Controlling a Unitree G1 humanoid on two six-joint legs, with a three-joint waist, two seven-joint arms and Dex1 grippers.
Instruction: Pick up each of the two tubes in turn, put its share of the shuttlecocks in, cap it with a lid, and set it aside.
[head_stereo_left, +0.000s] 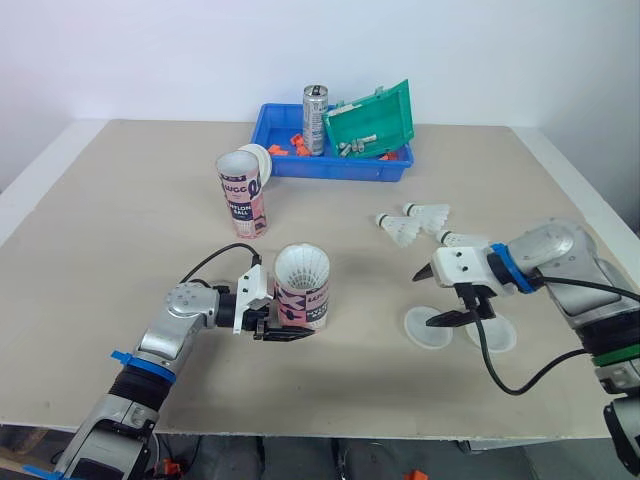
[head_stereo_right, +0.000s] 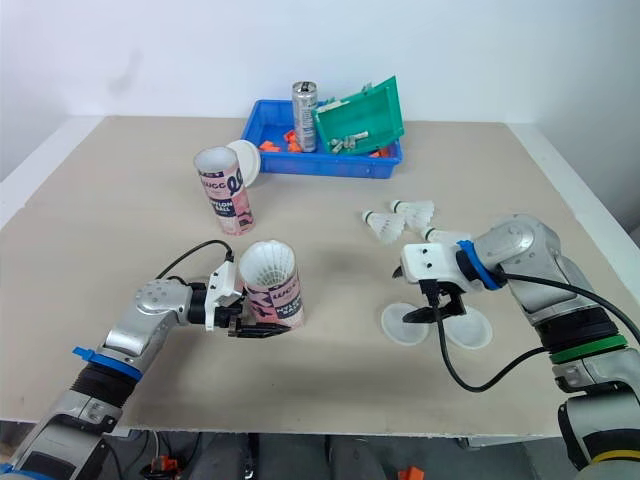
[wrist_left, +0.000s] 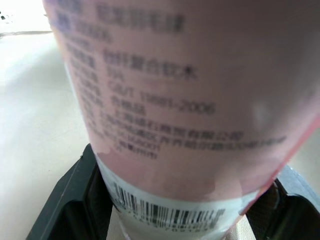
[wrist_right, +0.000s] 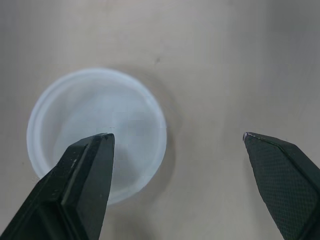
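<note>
Currently left gripper (head_stereo_left: 285, 328) clenched on tube (head_stereo_left: 305, 292), near left; right gripper (wrist_right: 176, 136) spread wide above lid (wrist_right: 95, 110). Risk: off-centre fingertip may skid lid away.

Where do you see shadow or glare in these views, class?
Right wrist view: the lid throws a soft, faint shadow on the table, beside the open right claw. Left wrist view: the table glares white beyond the pink tube. Left eye view: the can shows a pale sheen.
</note>
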